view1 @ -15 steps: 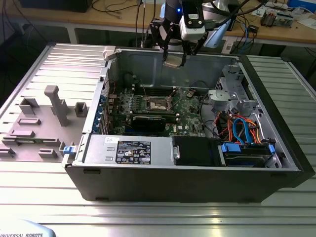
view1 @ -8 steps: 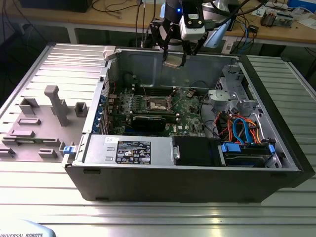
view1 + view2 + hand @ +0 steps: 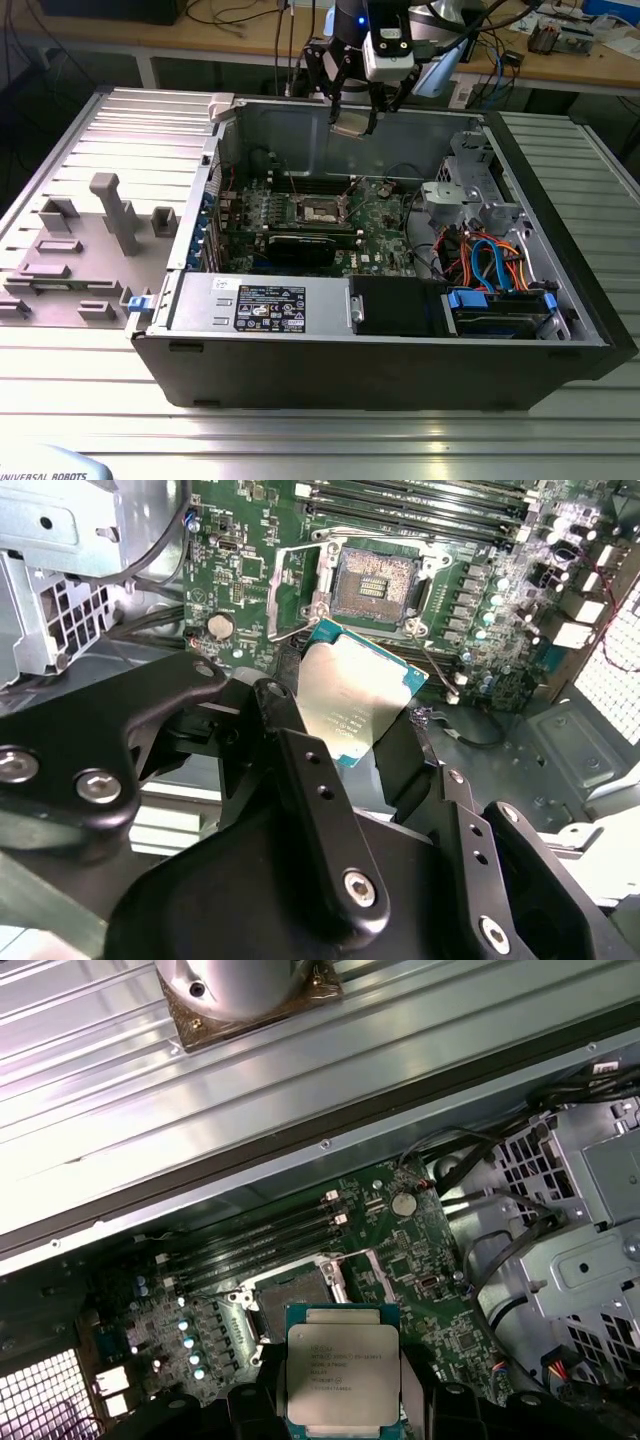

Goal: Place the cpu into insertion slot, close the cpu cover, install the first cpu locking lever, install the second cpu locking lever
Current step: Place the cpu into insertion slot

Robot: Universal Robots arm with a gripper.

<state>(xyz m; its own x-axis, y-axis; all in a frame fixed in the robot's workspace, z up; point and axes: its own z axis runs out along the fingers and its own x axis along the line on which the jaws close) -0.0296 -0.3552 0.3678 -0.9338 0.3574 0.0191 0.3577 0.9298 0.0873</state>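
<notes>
1. We see the cpu (image 3: 355,705) (image 3: 343,1375) (image 3: 353,122), a flat square chip with a plain silver-grey metal top and a thin teal-green border. It is clamped by two opposite edges in the gripper (image 3: 350,730) (image 3: 343,1405) (image 3: 355,105), whose black fingers (image 3: 285,720) are closed on the chip, which is held in the air.
2. Below the gripper and well apart from it lies the insertion slot (image 3: 375,580) (image 3: 290,1305) (image 3: 322,210). Its dark pin-field centre is uncovered inside a silver rim, on the green motherboard.
3. Thin wire levers (image 3: 437,668) stand loose at the socket's corners; we cannot tell how the cover plate sits.
4. Just past the socket run the long parallel memory slots (image 3: 420,510) (image 3: 260,1240). A round coin cell (image 3: 220,627) (image 3: 403,1203) sits off to one side of them.
5. In the exterior view the gripper hangs over the far wall of the open computer case (image 3: 400,370), above the motherboard.
6. Farther out inside the case are a large black card (image 3: 300,248), a perforated metal drive cage (image 3: 590,1270) and blue cables (image 3: 490,262), all lower than the gripper.
7. The case rests on a grooved metal table (image 3: 80,400).
</notes>
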